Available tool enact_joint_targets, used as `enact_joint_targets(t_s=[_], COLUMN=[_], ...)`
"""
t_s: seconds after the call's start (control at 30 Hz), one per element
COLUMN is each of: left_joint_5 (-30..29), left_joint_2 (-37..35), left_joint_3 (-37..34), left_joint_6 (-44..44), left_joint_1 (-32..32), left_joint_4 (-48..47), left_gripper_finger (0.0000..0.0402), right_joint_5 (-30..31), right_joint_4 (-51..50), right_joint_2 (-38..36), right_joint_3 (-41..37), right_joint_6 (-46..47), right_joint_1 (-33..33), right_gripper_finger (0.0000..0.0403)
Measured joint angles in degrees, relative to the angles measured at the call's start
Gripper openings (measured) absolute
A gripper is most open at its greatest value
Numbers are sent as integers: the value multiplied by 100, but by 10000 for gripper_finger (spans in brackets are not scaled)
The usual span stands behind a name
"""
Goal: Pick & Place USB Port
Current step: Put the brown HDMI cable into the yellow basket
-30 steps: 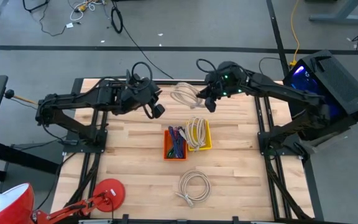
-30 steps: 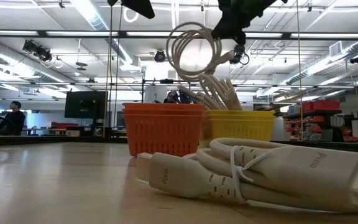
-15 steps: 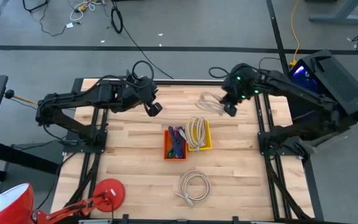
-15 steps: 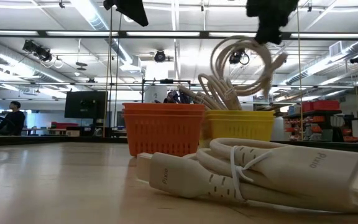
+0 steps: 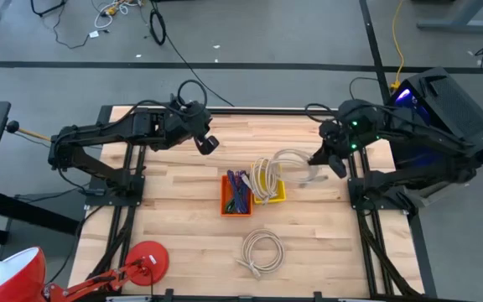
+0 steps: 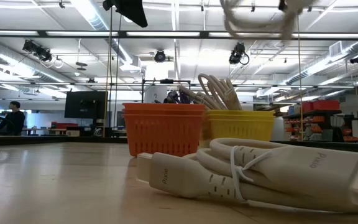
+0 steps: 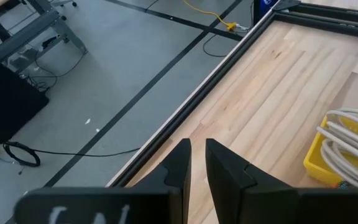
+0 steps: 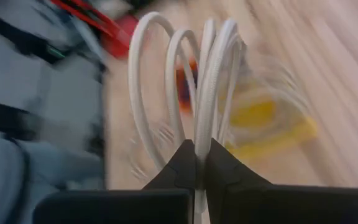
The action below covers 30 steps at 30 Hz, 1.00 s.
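Observation:
A white coiled cable (image 5: pixel 290 162) hangs in my right gripper (image 5: pixel 320 163), just off the right side of the yellow bin (image 5: pixel 282 191), which holds more white cables. In the low view the coil (image 6: pixel 253 18) sits high above the bins and is cut off by the picture's top edge. The orange bin (image 5: pixel 225 200) with dark cables stands against the yellow bin's left side. My left gripper (image 5: pixel 209 143) is slightly open and holds nothing. It hovers over the far left part of the table, with its fingers (image 7: pixel 180 163) over bare wood. My right gripper (image 8: pixel 201 148) pinches several strands of the white coil together (image 8: pixel 205 121) between its two fingers. The loops (image 8: pixel 166 74) fan out beyond the fingertips, toward the table's left. The coil is lifted clear of the table and bins.
A second tied white cable coil (image 5: pixel 262 252) lies on the near middle of the table and fills the foreground of the low view (image 6: pixel 260 177). Bare wood lies on the left and right of the bins. A black box with a blue light (image 5: pixel 451 109) stands past the right edge.
My right gripper has carried the white coil from the far middle of the table toward the right and near edges, to beside the yellow bin. In the low view the coil has swung right and then risen. My left gripper has drawn back slightly.

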Motion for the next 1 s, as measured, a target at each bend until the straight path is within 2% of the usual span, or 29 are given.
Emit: enact_joint_targets(t_s=[0.13,0.3,0.4,0.53,0.7,0.8,1.0], left_joint_5=[0,2,15,175,199,264,310], left_joint_2=[0,2,2,2,2,2,2], left_joint_3=[0,0,0,0,0,0,0], left_joint_6=[2,-5,-55,-88,-151,-155,-184], left_joint_1=[25,40,40,40,37,40,35], left_joint_4=[59,94,94,95,96,96,96], left_gripper_finger=[53,53,53,53,53,53,53], right_joint_5=[64,335,815,1472,1641,1478,294], right_joint_4=[1003,1281,1031,503,-134,-231,1113], right_joint_2=[-29,269,425,371,189,187,137], right_joint_3=[2,-411,-938,-1274,-1294,-1298,-1298], right_joint_6=[264,397,486,388,426,733,1238], right_joint_1=[409,773,966,881,652,652,637], right_gripper_finger=[6,6,6,6,6,6,6])
